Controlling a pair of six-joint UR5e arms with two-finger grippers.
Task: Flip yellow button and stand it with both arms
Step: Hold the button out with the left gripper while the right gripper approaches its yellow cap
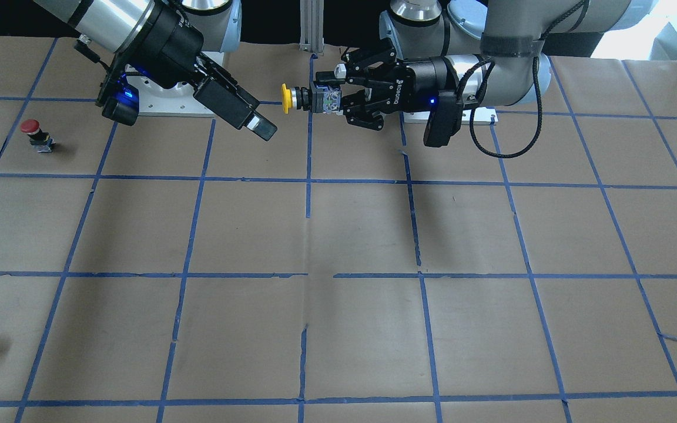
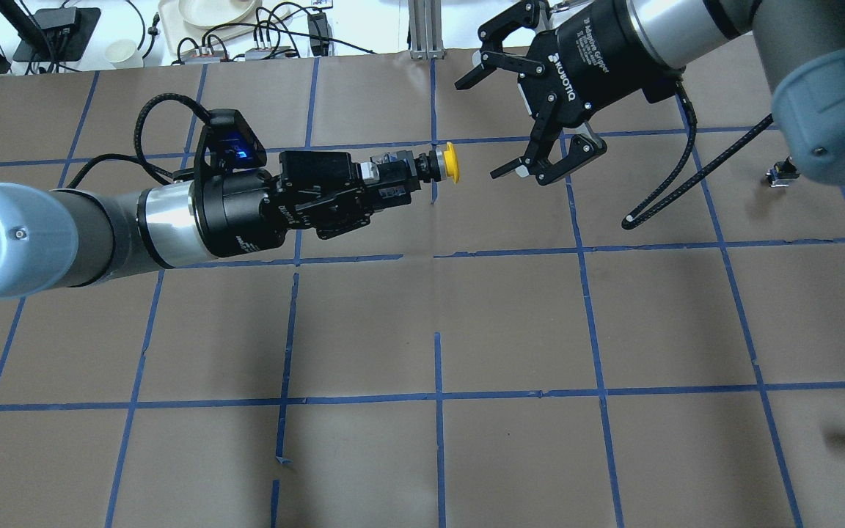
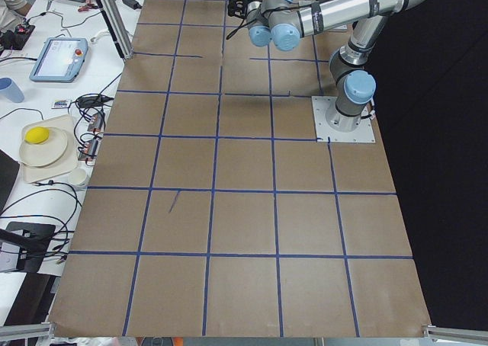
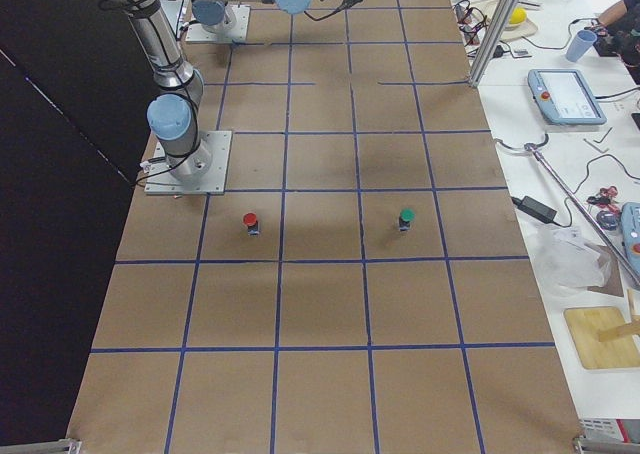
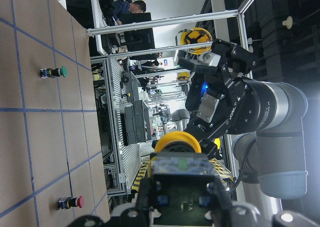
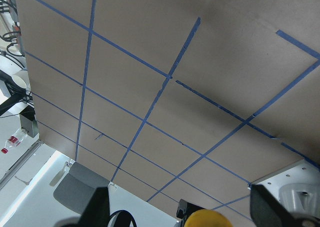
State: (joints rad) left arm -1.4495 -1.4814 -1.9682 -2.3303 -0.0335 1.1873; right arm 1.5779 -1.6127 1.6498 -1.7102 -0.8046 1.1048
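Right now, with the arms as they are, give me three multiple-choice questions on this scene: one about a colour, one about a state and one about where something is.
1. In the front view, the cap of the standing button on the table is:
A) blue
B) red
C) white

2. The right pincer is:
A) open
B) shut on a part
C) shut on nothing

3. The yellow button is:
A) lying on the table
B) held in the air by the left pincer
C) held by the right pincer

Answers:
1 B: its round cap shows red.
2 A: in the overhead view its fingers stand spread with nothing between them.
3 B: the left pincer clamps its base, and its cap points towards the right pincer.
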